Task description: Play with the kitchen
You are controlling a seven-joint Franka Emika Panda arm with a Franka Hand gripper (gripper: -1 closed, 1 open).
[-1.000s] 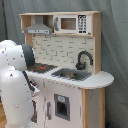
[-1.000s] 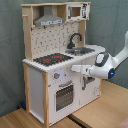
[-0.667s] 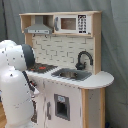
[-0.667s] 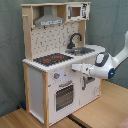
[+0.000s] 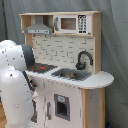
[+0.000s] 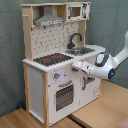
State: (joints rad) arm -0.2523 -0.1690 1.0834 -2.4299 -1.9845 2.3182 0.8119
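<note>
The kitchen (image 5: 75,85) is a white and pale-wood toy unit. It has a black-red hob (image 5: 42,66), a steel sink (image 5: 73,74), a black tap (image 5: 83,59), a hood (image 5: 39,28) and a microwave shelf (image 5: 70,23). In the second exterior view the hob (image 6: 52,59), sink (image 6: 82,50), oven door (image 6: 63,96) and a knob (image 6: 56,76) show. My gripper (image 6: 76,66) reaches in from the second exterior view's right. It sits against the front panel just under the counter edge, right of the oven door. In the first exterior view my own arm hides it.
My white arm (image 5: 17,85) fills the first exterior view's lower left, close to the kitchen's front. A grey curtain (image 6: 10,50) hangs behind the unit. The kitchen stands on wooden table boards (image 6: 100,112).
</note>
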